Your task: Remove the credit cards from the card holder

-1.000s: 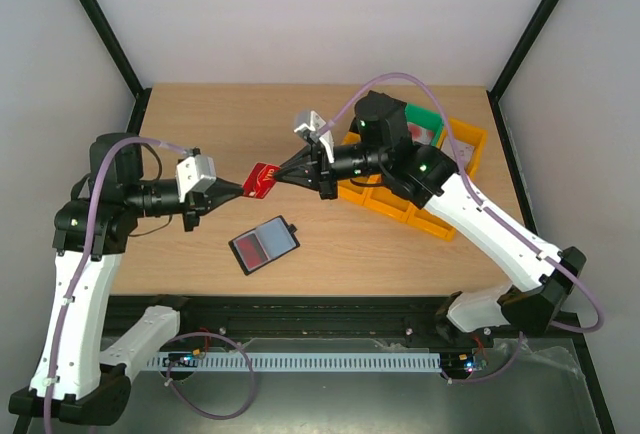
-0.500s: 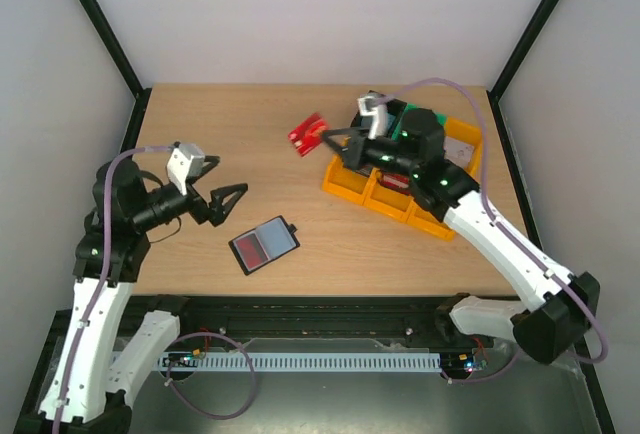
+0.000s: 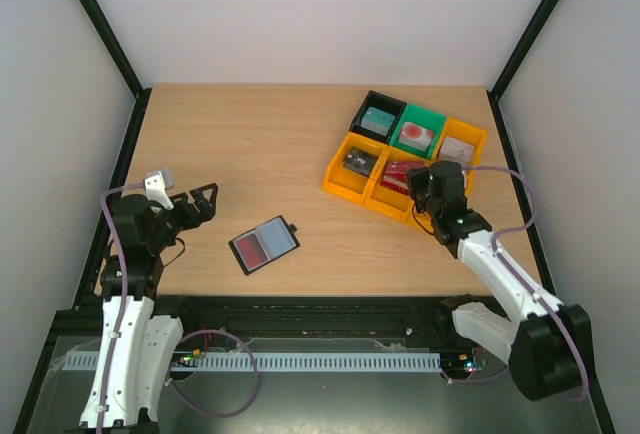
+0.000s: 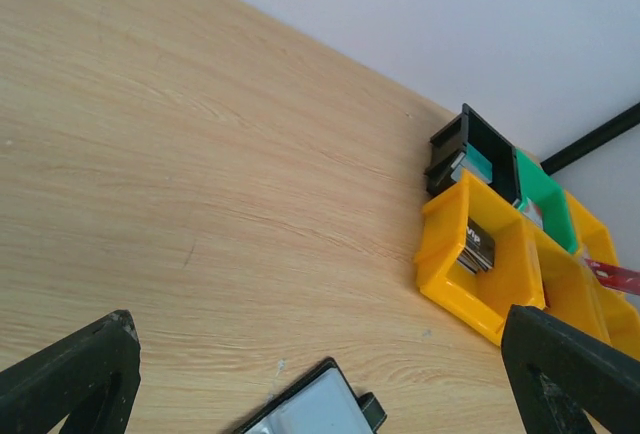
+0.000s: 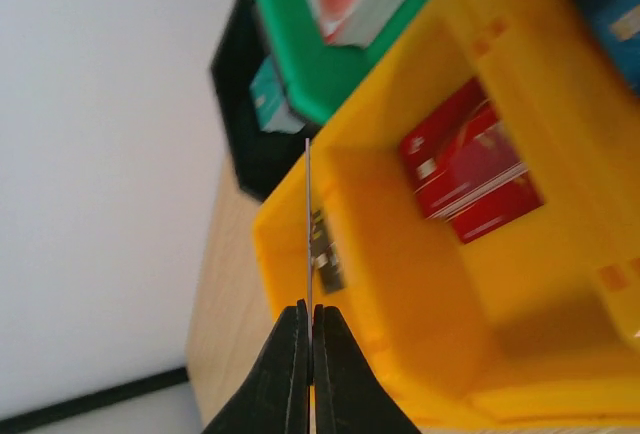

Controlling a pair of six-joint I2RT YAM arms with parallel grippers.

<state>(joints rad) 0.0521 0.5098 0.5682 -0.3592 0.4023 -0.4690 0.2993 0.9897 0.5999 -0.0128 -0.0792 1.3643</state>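
The card holder [image 3: 264, 245] lies open on the table, one inner face reddish, the other blue-grey; its corner and tab [image 4: 312, 410] show in the left wrist view. My right gripper [image 3: 415, 184] is shut on a thin red credit card [image 5: 308, 214], seen edge-on in the right wrist view and held upright over a yellow bin [image 5: 400, 284]. The card's red tip [image 4: 612, 275] shows in the left wrist view. My left gripper [image 3: 197, 199] stands wide open and empty, left of the card holder and apart from it.
A cluster of bins sits at the back right: black [image 3: 378, 117], green [image 3: 417, 134] and yellow [image 3: 352, 178]. One yellow bin holds a stack of red cards [image 5: 465, 176]. Bare wooden table [image 3: 240, 144] lies between the bins and my left arm.
My left gripper opened, let go of the red card and drew back to the near left. My right gripper carried the card right, over the yellow bins.
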